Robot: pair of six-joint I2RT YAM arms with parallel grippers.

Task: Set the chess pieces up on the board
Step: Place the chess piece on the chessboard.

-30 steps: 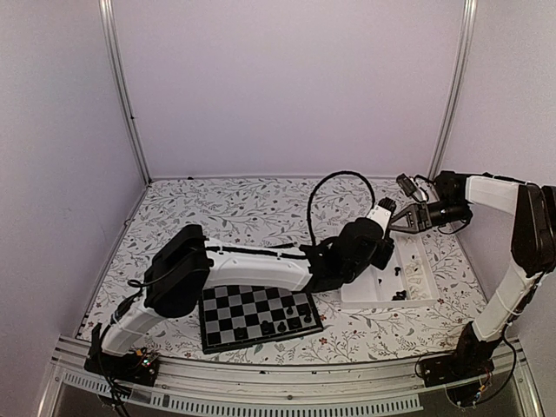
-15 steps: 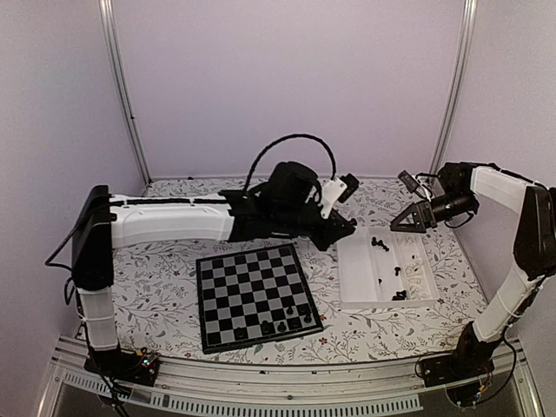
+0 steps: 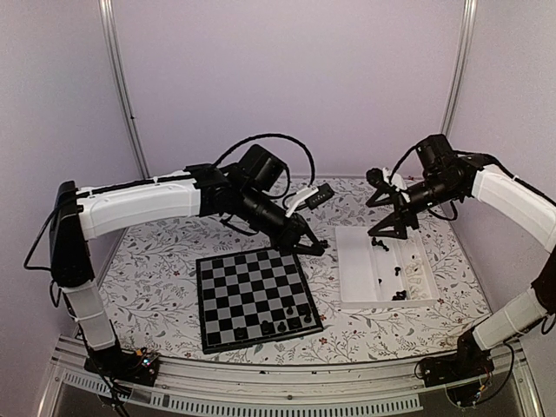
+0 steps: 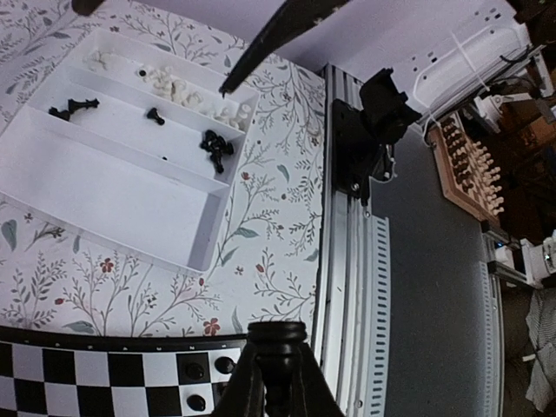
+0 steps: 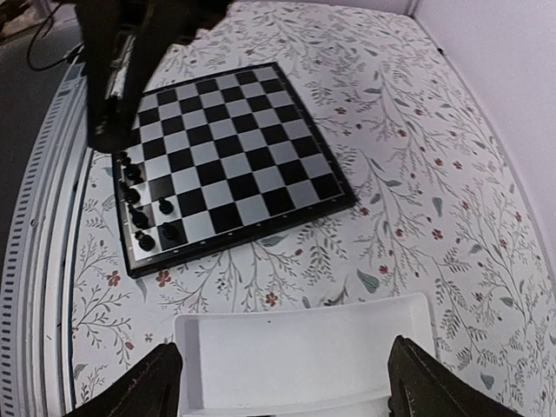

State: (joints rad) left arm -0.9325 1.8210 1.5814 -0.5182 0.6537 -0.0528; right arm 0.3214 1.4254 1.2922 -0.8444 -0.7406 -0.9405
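The flower-patterned desk [image 3: 156, 269] carries everything, and above it the left arm [image 3: 139, 204] stretches from the left side across toward the middle, while the right arm [image 3: 512, 195] bends in from the right. The board [image 3: 248, 291] lies flat near the front edge of the desk, a little left of centre. The white tray [image 3: 356, 282] with its long compartments sits to the right of the board, with a strip of desk between them. The left fingers [image 3: 306, 248] hang over the board's far right corner, pinched narrow on a single black chess piece [image 4: 276, 339] whose rounded top shows between them in the left wrist view. The right fingers [image 3: 388, 228] are spread wide and hold nothing, poised over the far end of the tray. A few black chess pieces [image 3: 287, 320] stand on the board in a short cluster at its near right corner, and others [image 4: 215, 143] lie scattered in the tray's compartments. Pale cream pieces [image 4: 174, 87] lie in the tray's outermost compartment
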